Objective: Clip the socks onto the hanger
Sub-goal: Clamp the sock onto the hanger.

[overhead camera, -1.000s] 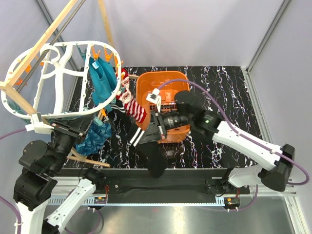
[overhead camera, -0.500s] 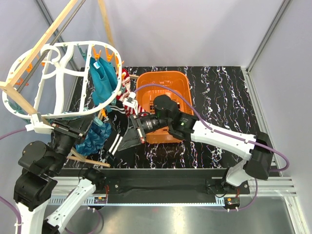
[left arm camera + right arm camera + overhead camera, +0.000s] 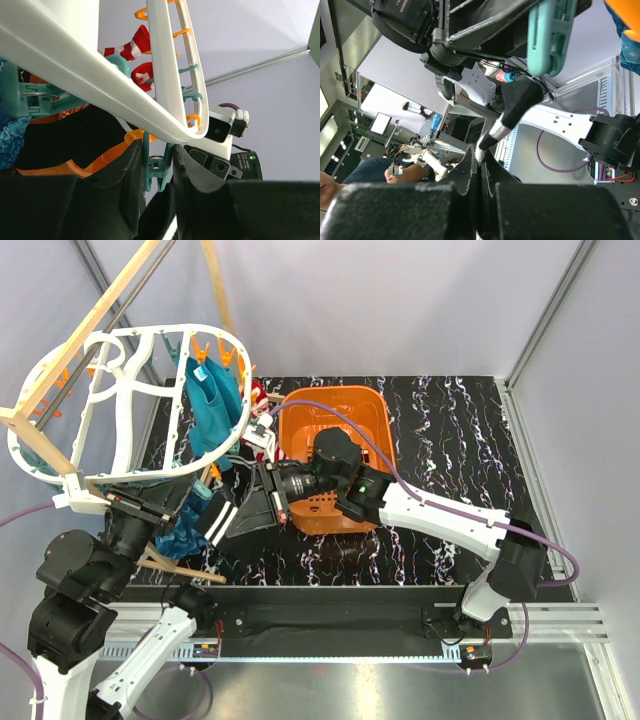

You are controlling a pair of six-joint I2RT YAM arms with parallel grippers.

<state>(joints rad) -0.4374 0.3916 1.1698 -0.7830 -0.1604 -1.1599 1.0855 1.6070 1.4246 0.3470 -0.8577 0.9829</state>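
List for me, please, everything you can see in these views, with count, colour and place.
hanger: one, white, hanging at upper left.
orange pegs: several, along the hanger's rim.
teal pegs: at least two, under the hanger.
teal-blue cloths: two visible, at the hanger's right side and below it.
striped sock: one, red and white, by the hanger's right edge.
black socks: two, white-striped cuffs, one in the right gripper, one by the hanger's right edge.
basket: one, orange, mid-table.
wooden pole frame: one, pale, upper left.
table: one, black marbled.
left gripper: closed on a teal peg under the rim.
right gripper: shut on a black sock, left of the basket.
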